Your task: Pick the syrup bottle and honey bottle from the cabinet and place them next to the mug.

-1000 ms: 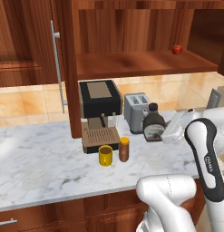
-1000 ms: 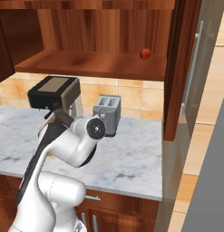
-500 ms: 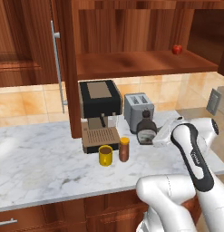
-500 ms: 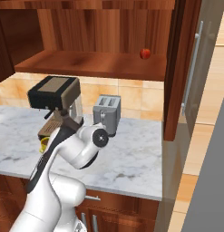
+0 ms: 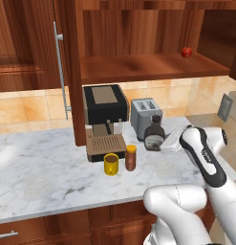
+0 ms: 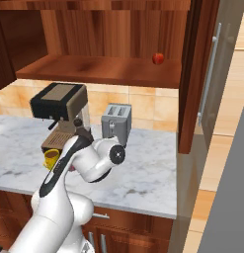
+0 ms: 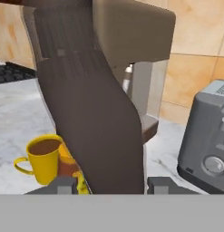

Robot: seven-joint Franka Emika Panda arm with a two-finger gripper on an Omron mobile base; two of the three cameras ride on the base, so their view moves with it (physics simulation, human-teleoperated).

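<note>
My gripper (image 5: 159,141) is shut on the syrup bottle (image 5: 153,133), a dark bell-shaped bottle with a black cap, held low over the marble counter in front of the toaster. In the hand view the syrup bottle (image 7: 97,118) stands tall between the gripper (image 7: 111,186) fingertips. The yellow mug (image 5: 110,164) sits before the coffee machine, and the slim amber honey bottle (image 5: 131,157) stands just right of it. The syrup bottle is a short way right of the honey bottle. The mug (image 7: 43,159) shows left of the syrup bottle, the honey bottle (image 7: 68,164) mostly hidden behind it. The cabinet (image 5: 143,67) hangs open above.
A black coffee machine (image 5: 105,117) and a silver toaster (image 5: 143,116) stand at the back of the counter (image 5: 38,167). A small red apple (image 5: 186,51) rests on the cabinet shelf. The open door's silver handle (image 5: 61,72) hangs at left. My arm hides much of the counter in the right base view.
The arm has swung left and slightly down, carrying the syrup bottle from the toaster's right side toward the honey bottle and mug. The mug and honey bottle have not moved.
</note>
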